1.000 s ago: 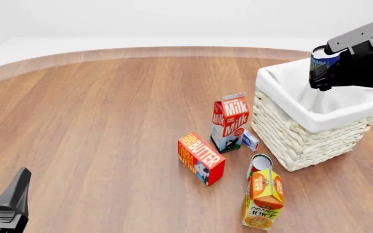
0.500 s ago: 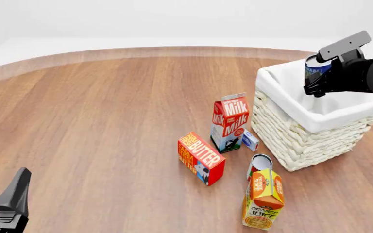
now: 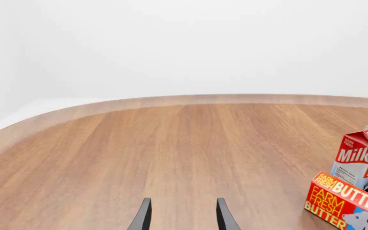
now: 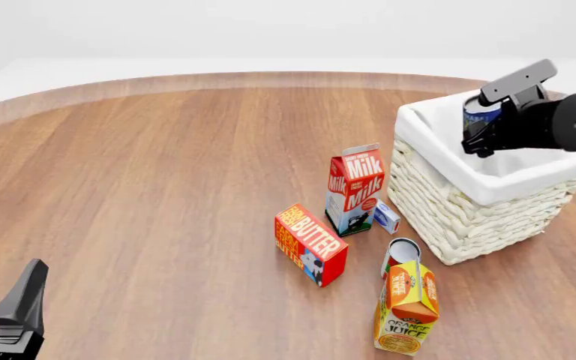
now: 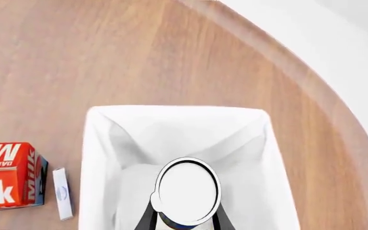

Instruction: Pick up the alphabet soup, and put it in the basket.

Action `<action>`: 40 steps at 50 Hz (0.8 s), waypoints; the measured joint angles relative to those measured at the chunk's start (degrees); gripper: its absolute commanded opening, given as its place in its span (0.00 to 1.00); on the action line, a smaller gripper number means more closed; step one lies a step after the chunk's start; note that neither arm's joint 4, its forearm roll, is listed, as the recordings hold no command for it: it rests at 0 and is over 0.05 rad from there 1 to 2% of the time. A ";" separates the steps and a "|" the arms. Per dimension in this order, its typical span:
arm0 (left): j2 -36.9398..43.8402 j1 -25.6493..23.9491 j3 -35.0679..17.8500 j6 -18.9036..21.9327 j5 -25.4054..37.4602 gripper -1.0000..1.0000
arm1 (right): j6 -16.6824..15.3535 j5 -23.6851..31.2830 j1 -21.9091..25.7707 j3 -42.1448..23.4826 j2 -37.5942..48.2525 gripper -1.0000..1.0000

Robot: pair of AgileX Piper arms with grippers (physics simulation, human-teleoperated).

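Alphabet soup, small blue-labelled can with pale top (image 5: 188, 190), clamped in right gripper (image 4: 488, 124) jaws over white lined wicker basket (image 4: 468, 206); released off-centre, it may clip the rim.

So the clutter on the wooden table (image 4: 168, 165) all sits left of the jaws of the right gripper (image 4: 476, 127) and nearer the robot. The milk carton (image 4: 353, 187) stands upright, with a small white box (image 4: 386, 216) right beside it. The butter box (image 4: 310, 244) is further left. A red-labelled can (image 4: 401, 253) pokes up just behind the orange juice carton (image 4: 406, 307). From the jaws of the left gripper (image 3: 182, 211), everything's well off to the right and ahead.
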 measured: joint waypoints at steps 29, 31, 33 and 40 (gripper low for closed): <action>0.00 0.00 0.00 0.00 0.00 1.00 | -1.39 -0.87 -1.01 0.70 2.80 0.00; 0.00 0.00 0.00 0.00 0.00 1.00 | -1.49 -0.87 -1.03 0.69 2.94 0.00; 0.00 0.00 0.00 0.00 0.00 1.00 | -1.59 -0.90 -1.07 0.70 3.08 0.00; 0.00 0.00 0.00 0.00 0.00 1.00 | -1.99 -1.07 -1.41 0.86 3.48 0.00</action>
